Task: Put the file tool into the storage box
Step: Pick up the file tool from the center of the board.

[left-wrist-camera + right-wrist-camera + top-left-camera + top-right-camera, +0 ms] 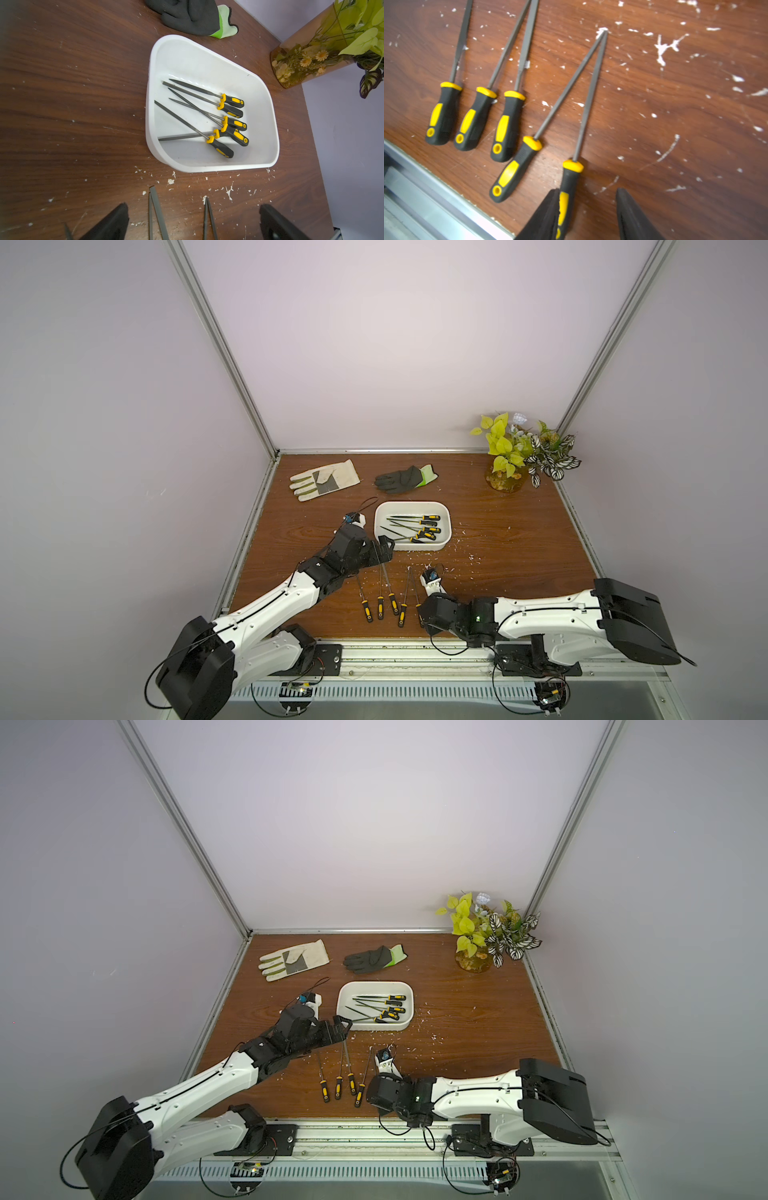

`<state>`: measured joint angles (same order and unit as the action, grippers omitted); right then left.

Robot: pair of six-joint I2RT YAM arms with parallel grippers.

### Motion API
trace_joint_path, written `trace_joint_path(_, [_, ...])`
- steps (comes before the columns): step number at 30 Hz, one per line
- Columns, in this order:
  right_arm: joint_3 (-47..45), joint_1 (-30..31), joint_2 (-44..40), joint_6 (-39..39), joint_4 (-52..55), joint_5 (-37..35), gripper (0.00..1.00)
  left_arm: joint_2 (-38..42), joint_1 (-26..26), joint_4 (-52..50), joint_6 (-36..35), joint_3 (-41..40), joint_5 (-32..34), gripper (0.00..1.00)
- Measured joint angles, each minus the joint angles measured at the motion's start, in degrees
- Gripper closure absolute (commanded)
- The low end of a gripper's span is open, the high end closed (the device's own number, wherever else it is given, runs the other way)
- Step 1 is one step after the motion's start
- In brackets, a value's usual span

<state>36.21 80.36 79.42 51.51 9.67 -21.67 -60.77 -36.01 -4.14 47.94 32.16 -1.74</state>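
- The left hand [193, 205] has its fingers wide apart and holds nothing.
- The white storage box [150, 99] sits on the table [62, 104] just ahead of the left hand. Six yellow and black files [225, 108] lie inside it.
- The right hand [587, 190] has its fingers apart too and is not squeezing.
- One file tool [572, 168] lies flat on the table between the right hand's fingers. Its handle touches one finger [546, 212].
- Four more files [510, 174] lie beside that hand.
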Motion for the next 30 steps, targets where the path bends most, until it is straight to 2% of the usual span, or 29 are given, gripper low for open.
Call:
trace_joint_path(7, [2.16,0.48,3.17,-0.76,0.07,0.92,0.5,4.31,0.0,-0.87,-0.42,-0.61,2.38,0.0])
trace_joint_path(15, [5.44,1.27,8.72,-1.11,2.03,0.31,0.54,4.55,0.0,-1.66,-0.85,-1.75,3.13,0.0])
trace_joint_path(23, [5.7,1.77,8.96,-1.97,3.87,-1.81,0.83,4.55,0.0,-4.46,-2.73,-0.74,2.89,0.0])
trace_joint_path(30, [3.54,1.77,2.19,-2.78,7.91,-3.93,0.92,4.2,0.0,-4.81,-2.71,1.07,2.86,0.0])
